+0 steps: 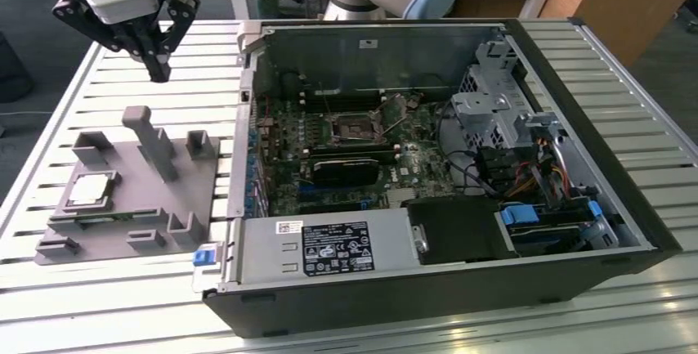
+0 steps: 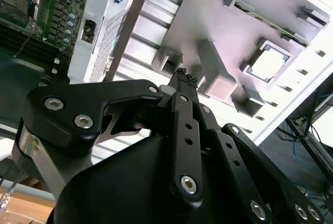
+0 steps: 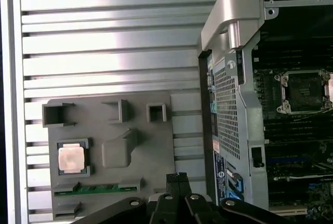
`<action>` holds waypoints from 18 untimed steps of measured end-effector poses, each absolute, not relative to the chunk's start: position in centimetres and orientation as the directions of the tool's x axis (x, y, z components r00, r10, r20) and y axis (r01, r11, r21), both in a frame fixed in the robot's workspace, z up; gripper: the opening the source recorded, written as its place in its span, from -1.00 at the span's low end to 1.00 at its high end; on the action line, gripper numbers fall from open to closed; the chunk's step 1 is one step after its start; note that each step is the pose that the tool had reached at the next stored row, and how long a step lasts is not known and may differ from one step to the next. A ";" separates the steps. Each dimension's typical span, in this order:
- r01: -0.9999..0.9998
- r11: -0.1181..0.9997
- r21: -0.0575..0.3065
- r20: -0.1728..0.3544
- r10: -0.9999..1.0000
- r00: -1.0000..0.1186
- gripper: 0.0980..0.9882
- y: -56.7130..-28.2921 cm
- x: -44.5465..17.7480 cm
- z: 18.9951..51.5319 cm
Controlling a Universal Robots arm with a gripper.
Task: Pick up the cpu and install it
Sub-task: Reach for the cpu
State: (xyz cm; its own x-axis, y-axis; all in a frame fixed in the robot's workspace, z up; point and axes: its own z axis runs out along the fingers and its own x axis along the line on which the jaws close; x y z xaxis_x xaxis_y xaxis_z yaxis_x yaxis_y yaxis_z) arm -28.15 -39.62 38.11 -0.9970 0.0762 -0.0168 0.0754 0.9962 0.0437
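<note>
While the gripper (image 1: 159, 68) hangs over the slatted table (image 1: 65, 113) in the exterior view, its pincer pressed together on nothing, the cpu (image 1: 91, 189) lies in a recess of the grey fixture plate (image 1: 131, 207), beside the open computer case (image 1: 436, 297). First wrist view: the motherboard socket (image 3: 304, 91) inside the case; a green memory stick (image 3: 99, 189) slotted near the cpu. Second wrist view: the plate's tall post (image 2: 216, 76) beyond the gripper
</note>
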 end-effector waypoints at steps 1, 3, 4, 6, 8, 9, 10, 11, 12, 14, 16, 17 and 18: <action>0.075 0.996 0.044 -0.017 0.076 -0.997 -0.98 -39.6 -28.4 38.1; 0.075 0.996 0.044 -0.016 0.076 -0.997 -0.98 -39.6 -28.8 38.0; 0.076 0.996 0.044 -0.016 0.076 -0.997 -0.98 -39.6 -29.0 38.0; 0.075 0.996 0.044 -0.016 0.076 -0.997 -0.98 -39.6 -29.4 38.0; 0.075 0.996 0.044 -0.016 0.076 -0.997 -0.98 -39.6 -29.8 38.0; 0.075 0.996 0.044 -0.015 0.076 -0.997 -0.98 -39.5 -30.1 37.9; 0.075 0.996 0.044 -0.015 0.076 -0.997 -0.98 -39.5 -30.3 37.9; 0.075 0.996 0.044 -0.015 0.076 -0.997 -0.98 -39.5 -30.5 37.9; 0.076 0.996 0.044 -0.015 0.076 -0.997 -0.98 -39.5 -30.8 37.8; 0.076 0.996 0.044 -0.015 0.076 -0.997 -0.98 -39.5 -31.5 37.8; 0.075 0.996 0.044 -0.014 0.076 -0.997 -0.98 -39.4 -32.2 37.7; 0.075 0.996 0.044 -0.014 0.076 -0.997 -0.98 -39.4 -32.6 37.7; 0.076 0.996 0.043 -0.013 0.076 -0.997 -0.98 -39.4 -32.9 37.7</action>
